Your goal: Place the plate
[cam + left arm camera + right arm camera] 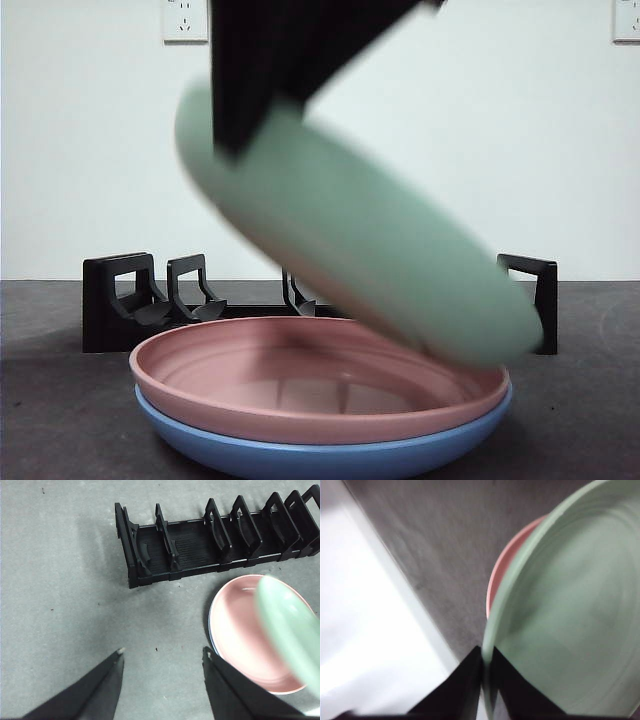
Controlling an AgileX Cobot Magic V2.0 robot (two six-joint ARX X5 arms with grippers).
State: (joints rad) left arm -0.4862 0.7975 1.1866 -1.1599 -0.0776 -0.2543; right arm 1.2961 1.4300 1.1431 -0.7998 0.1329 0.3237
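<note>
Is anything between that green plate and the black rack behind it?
Nothing visible. The right gripper holds the green plate tilted above the pink plate; the rack stands beyond both plates.

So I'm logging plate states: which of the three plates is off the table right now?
The green plate: tilted in the air, its rim pinched by the right gripper. The pink plate sits nested in the blue plate on the table.

Low front view and both wrist views share the pink plate (320, 385).
</note>
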